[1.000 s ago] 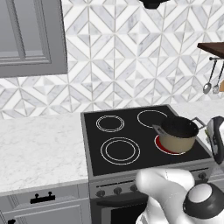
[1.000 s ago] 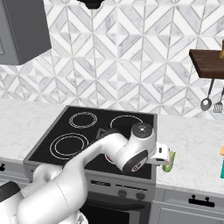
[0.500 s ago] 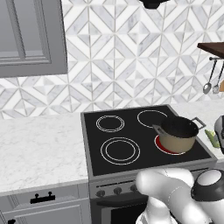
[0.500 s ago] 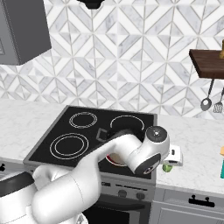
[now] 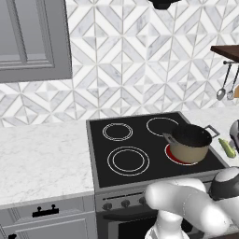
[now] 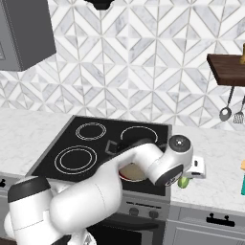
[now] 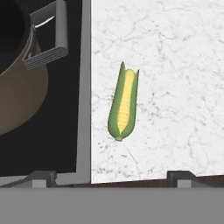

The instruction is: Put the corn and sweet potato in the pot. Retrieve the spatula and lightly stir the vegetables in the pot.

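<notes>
The corn point(image 7: 124, 105) lies in its green husk on the marble counter just right of the stove, yellow kernels showing. It also appears as a green cob point(image 5: 227, 147) and peeks from under my hand point(image 6: 183, 182). My gripper point(image 7: 111, 177) hovers over it, open and holding nothing, with the corn between and ahead of the fingertips point(image 7: 181, 176). The tan pot point(image 5: 189, 142) stands on the front right burner, its grey handle point(image 7: 50, 35) toward the corn. The sweet potato is out of view. A teal and tan sliver point(image 6: 242, 184) at the frame edge looks like the spatula.
Grey ladles point(image 6: 225, 114) hang under a dark wooden shelf point(image 6: 227, 72) at the back right. The black stovetop point(image 5: 126, 161) has three free burners. Marble counter point(image 5: 42, 156) stretches left of the stove, and the tiled wall stands close behind.
My hand has swung right, from beside the pot out over the counter right of the stove, and now hangs above the corn. The jaws stayed open.
</notes>
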Controlling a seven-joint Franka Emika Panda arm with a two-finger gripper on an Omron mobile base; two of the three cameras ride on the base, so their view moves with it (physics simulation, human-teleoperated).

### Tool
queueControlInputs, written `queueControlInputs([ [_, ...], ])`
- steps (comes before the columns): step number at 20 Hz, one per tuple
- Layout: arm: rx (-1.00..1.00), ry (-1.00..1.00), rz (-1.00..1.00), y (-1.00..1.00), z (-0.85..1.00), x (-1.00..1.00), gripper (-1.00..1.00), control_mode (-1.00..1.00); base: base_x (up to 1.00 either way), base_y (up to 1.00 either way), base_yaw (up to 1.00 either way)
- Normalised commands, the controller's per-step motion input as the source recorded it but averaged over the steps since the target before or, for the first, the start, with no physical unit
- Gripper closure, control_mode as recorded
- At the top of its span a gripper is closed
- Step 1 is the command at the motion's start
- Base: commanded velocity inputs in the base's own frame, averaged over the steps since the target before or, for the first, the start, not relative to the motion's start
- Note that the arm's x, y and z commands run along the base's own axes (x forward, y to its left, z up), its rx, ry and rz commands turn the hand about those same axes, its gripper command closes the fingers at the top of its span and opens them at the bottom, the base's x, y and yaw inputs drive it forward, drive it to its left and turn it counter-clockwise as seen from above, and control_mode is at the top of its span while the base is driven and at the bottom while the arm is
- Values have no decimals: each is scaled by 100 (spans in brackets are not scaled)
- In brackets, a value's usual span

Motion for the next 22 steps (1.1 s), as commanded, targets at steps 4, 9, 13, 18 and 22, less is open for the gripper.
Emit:
queueControlInputs([
  [4, 0, -7, 4, 0, -13, 0, -100, -100, 0, 0, 0],
  [9, 0, -9, 4, 0, -23, 3, -100, -100, 0, 0, 0],
  [13, 0, 0, 1, 0, -15, 20, -100, -100, 0, 0, 0],
  [18, 2, 3, 5, -6, -22, 16, -100, -100, 0, 0, 0],
  [22, 6, 6, 7, -16, -21, 18, -100, -100, 0, 0, 0],
])
